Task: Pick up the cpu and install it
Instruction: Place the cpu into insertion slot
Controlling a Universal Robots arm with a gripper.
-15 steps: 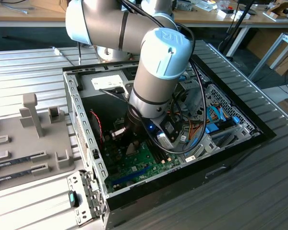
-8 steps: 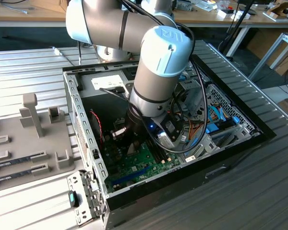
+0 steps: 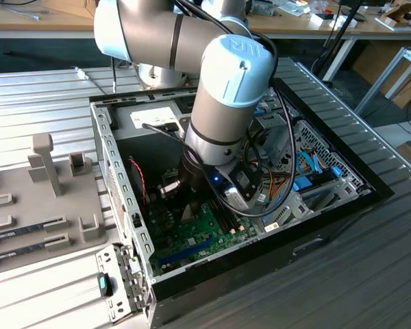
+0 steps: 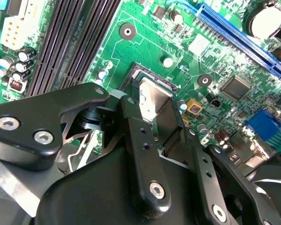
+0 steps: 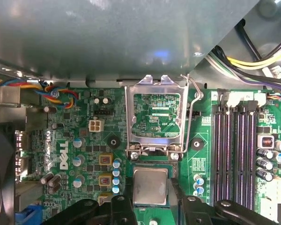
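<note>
The cpu (image 5: 151, 185) is a small silver-grey square chip, held flat between my two black fingers (image 5: 123, 206) just over the motherboard (image 5: 75, 140) socket. In the second wrist view the cpu (image 4: 152, 93) shows as a shiny plate at the fingertips, over the dark socket edge (image 4: 154, 77). My gripper (image 5: 151, 199) is shut on the cpu, a finger on each of two opposite sides. The socket's metal load plate (image 5: 153, 117) stands flipped open beside it, its wire lever (image 5: 192, 117) raised. In the exterior view my arm (image 3: 226, 89) reaches down into the open computer case (image 3: 123, 199).
Black memory slots (image 5: 234, 150) run beside the socket, and a blue slot (image 4: 239, 37) lies across the board. Coloured cables (image 5: 253, 61) and the case's metal wall (image 5: 107, 37) stand close. At the exterior view's left a grey fixture (image 3: 41, 199) holds memory sticks (image 3: 27, 229).
</note>
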